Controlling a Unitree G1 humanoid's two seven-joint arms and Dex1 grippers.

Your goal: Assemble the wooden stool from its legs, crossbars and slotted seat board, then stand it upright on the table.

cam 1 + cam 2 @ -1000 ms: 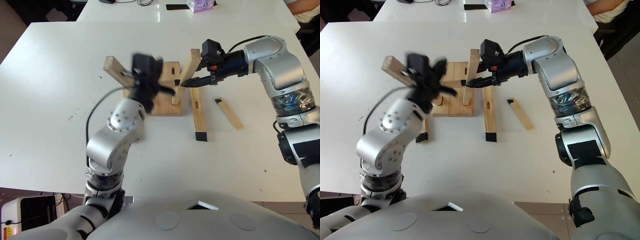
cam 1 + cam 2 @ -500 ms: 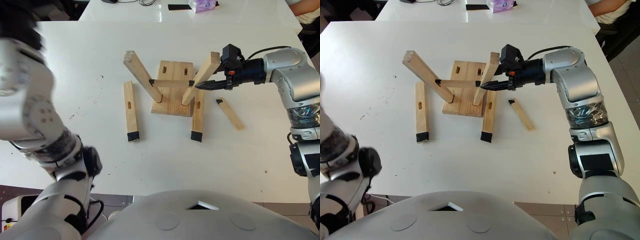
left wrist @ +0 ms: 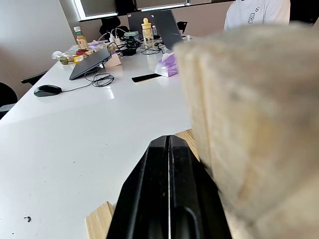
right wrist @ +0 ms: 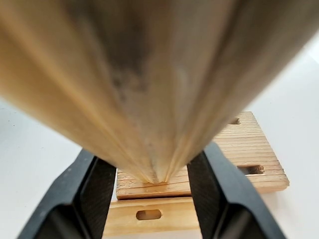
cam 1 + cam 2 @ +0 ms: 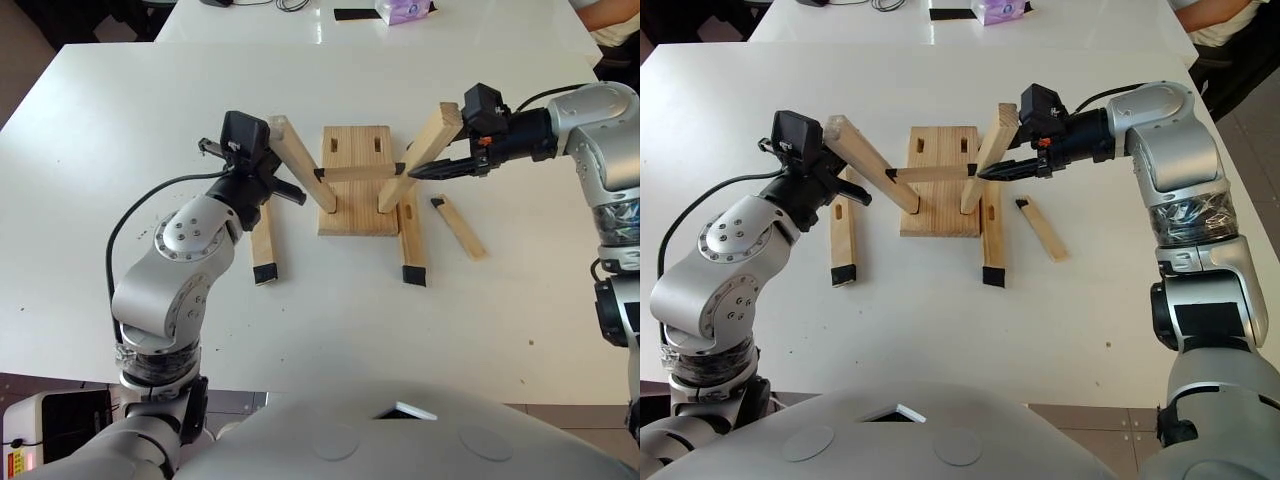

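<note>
The slotted seat board point(image 5: 359, 208) lies flat on the white table. Two legs stand slanted in it, a left leg point(image 5: 300, 160) and a right leg point(image 5: 426, 145), joined by a thin crossbar point(image 5: 360, 172). My right gripper point(image 5: 428, 170) is shut on the right leg point(image 4: 149, 74), whose sides lie between the fingers point(image 4: 94, 194). Beside the left leg's outer face my left gripper point(image 5: 287, 190) is shut with nothing in it. Its fingers point(image 3: 168, 164) are pressed together next to that leg point(image 3: 249, 124).
Two loose legs lie flat either side of the board, one to its left point(image 5: 262, 235) and one to its right point(image 5: 411, 245). A short crossbar point(image 5: 462, 228) lies farther right. A second table behind holds a tissue box point(image 5: 404, 10), a laptop point(image 3: 92, 62) and a mouse point(image 3: 47, 90).
My left arm went from the left leg up and out to the left, then came back down beside it. The right gripper has stayed on the right leg.
</note>
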